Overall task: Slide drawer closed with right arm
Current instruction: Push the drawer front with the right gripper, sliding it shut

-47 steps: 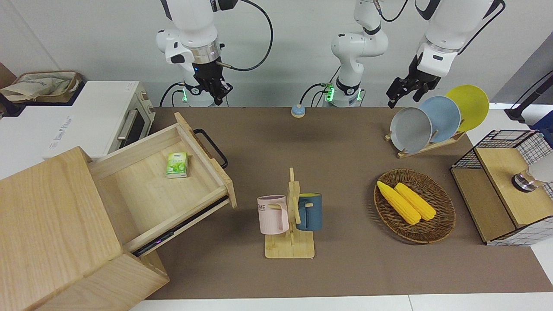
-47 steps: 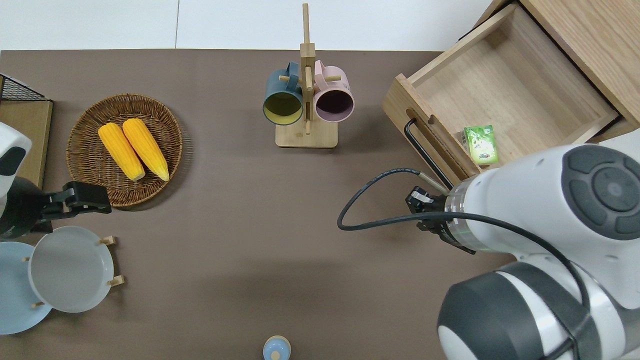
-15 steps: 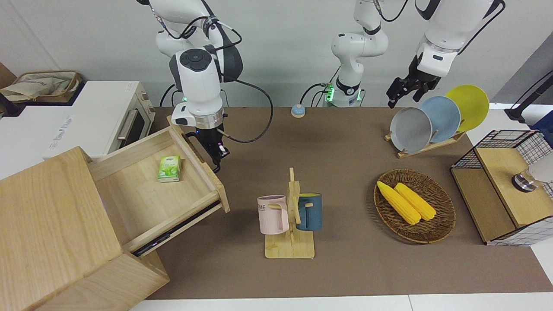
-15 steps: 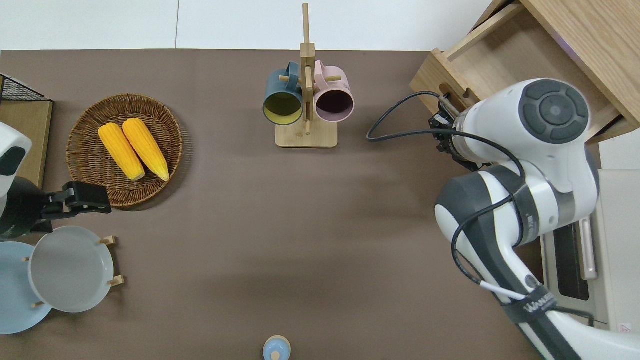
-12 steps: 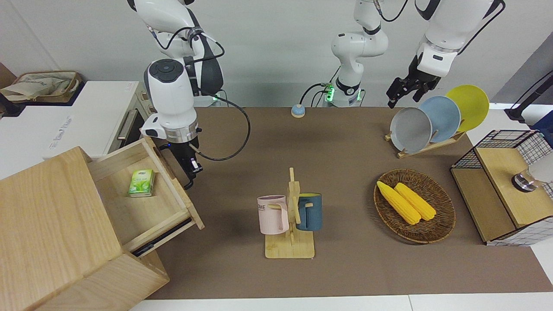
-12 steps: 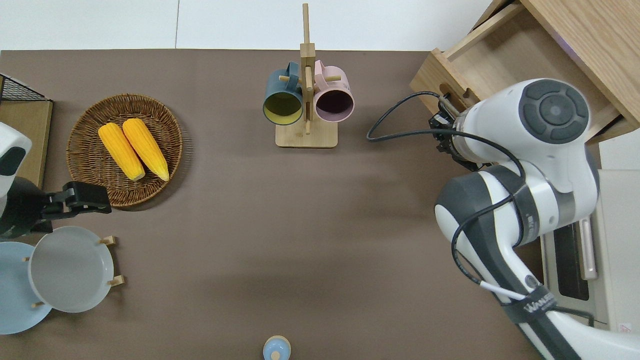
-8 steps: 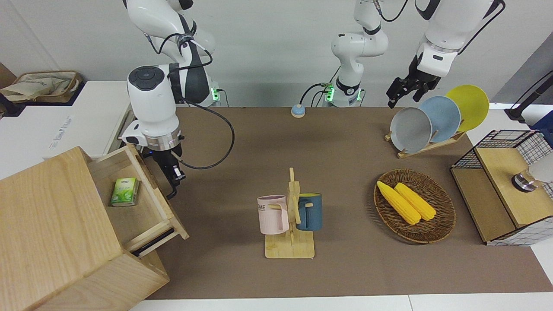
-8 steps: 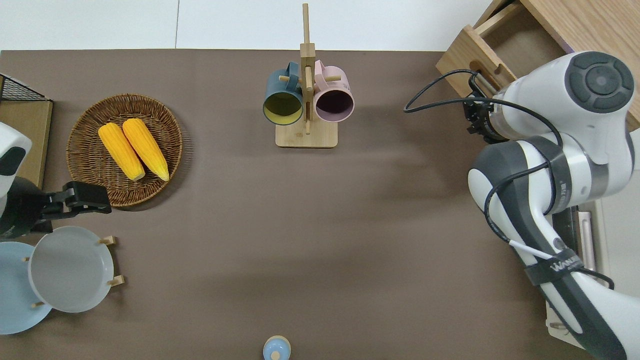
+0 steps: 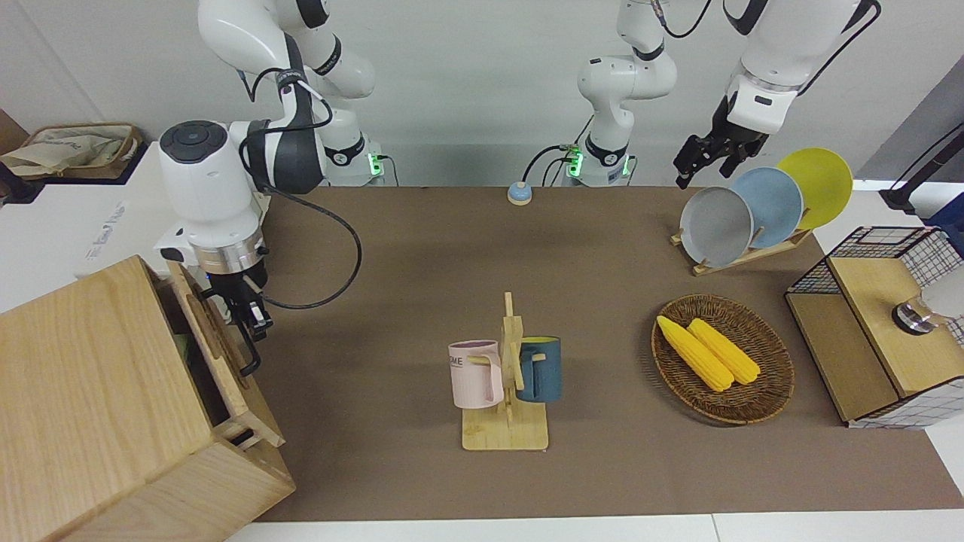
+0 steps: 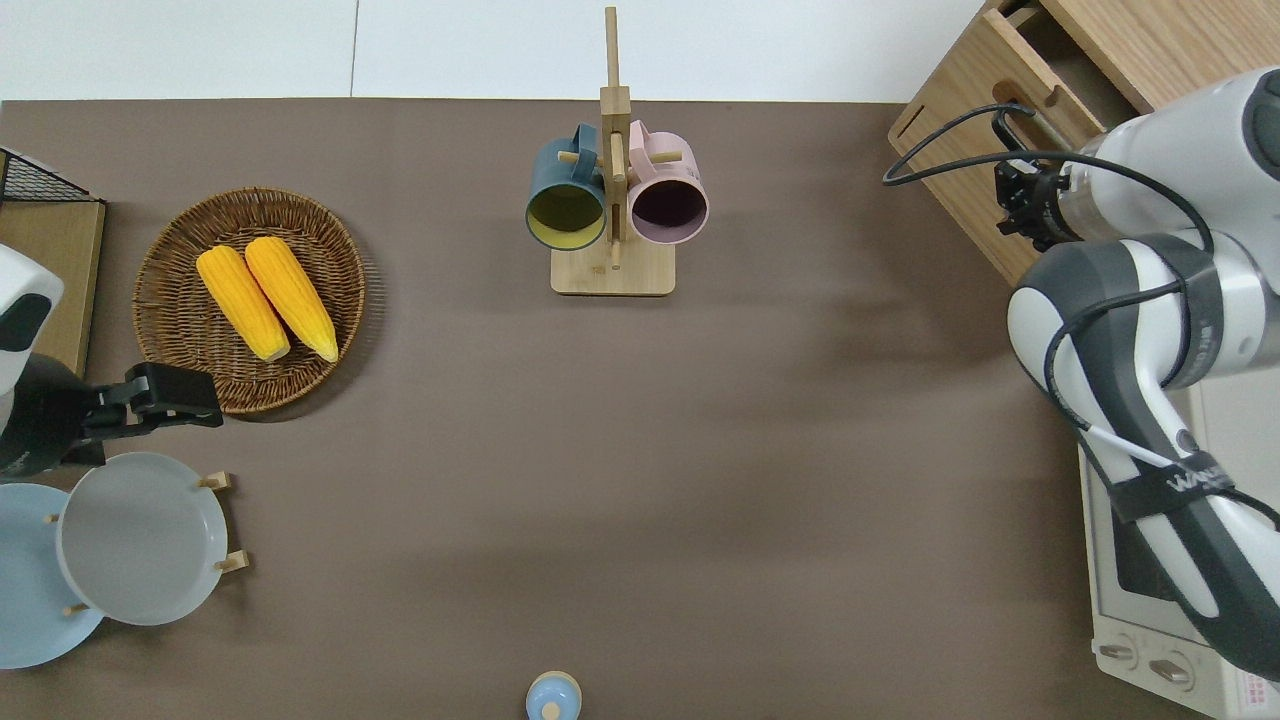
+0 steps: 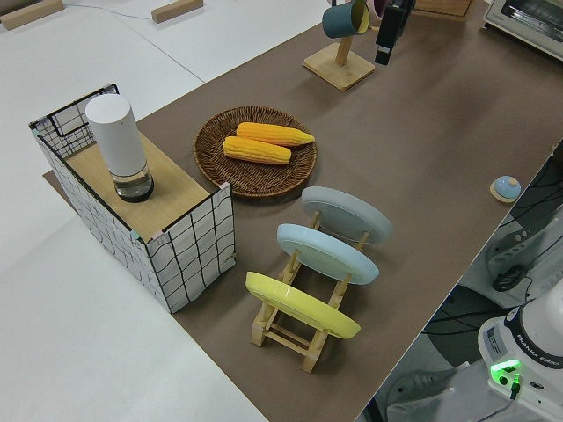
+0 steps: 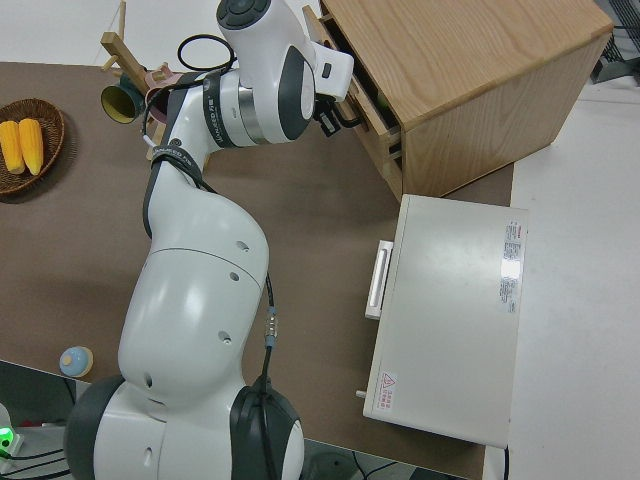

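The light-wood drawer [image 9: 217, 348] of the pale cabinet [image 9: 98, 399] is pushed almost fully in, with a narrow gap left at its top edge. Its black bar handle [image 9: 246, 360] faces the table. My right gripper [image 9: 252, 320] points down against the drawer front at the handle, and its fingers look shut. In the overhead view the right gripper [image 10: 1020, 200] is beside the drawer front [image 10: 965, 100]. The right side view shows the gripper [image 12: 335, 100] at the cabinet [image 12: 470, 70]. My left arm is parked, its gripper [image 9: 704, 162] open.
A white toaster oven [image 10: 1150, 600] stands beside the cabinet, nearer the robots. A mug rack [image 9: 506, 376] stands mid-table. A wicker basket [image 9: 776, 376] with two corn cobs, a plate rack [image 9: 753, 207] and a wire-mesh box [image 9: 881, 331] are toward the left arm's end.
My right arm has pushed the drawer from wide open to almost shut, moving with its front toward the cabinet. The green packet inside is now hidden. The left arm has not moved.
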Robot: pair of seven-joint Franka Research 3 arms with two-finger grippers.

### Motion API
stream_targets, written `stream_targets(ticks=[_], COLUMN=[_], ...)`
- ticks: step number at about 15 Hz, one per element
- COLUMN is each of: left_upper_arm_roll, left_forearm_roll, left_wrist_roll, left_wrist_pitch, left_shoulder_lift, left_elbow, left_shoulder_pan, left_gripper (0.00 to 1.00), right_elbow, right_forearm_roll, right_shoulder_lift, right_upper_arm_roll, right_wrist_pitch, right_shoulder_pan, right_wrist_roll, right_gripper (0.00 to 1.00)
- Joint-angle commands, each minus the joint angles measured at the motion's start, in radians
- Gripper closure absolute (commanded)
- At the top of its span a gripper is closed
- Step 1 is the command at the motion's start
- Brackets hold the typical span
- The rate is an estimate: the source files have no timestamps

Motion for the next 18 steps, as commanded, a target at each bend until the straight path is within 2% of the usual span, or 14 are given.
stream_targets(ticks=[1,6,10,14,18], left_upper_arm_roll=[0.004,0.004,0.004,0.004,0.004], left_forearm_roll=[-0.001,-0.001,-0.001,-0.001,-0.001], left_wrist_roll=[0.009,0.009,0.009,0.009,0.009], left_wrist_pitch=[-0.017,-0.017,-0.015,-0.017,-0.017], left_shoulder_lift=[-0.008,-0.008,-0.008,-0.008,-0.008], left_elbow=[0.004,0.004,0.004,0.004,0.004], left_shoulder_pan=[-0.001,-0.001,-0.001,-0.001,-0.001], left_gripper=[0.01,0.01,0.01,0.01,0.01], right_elbow=[0.059,0.064,0.06,0.05,-0.019], right_forearm_roll=[-0.025,-0.044,-0.052,-0.047,-0.042], right_shoulder_lift=[0.052,0.07,0.064,0.018,-0.064], right_upper_arm_roll=[-0.013,-0.039,-0.033,-0.025,-0.027], right_wrist_pitch=[0.046,0.099,0.081,-0.02,-0.078], right_shoulder_pan=[-0.024,-0.035,-0.02,0.014,0.077], right_wrist_roll=[-0.045,-0.093,-0.087,-0.076,-0.084], right_gripper=[1.0,1.0,1.0,1.0,1.0])
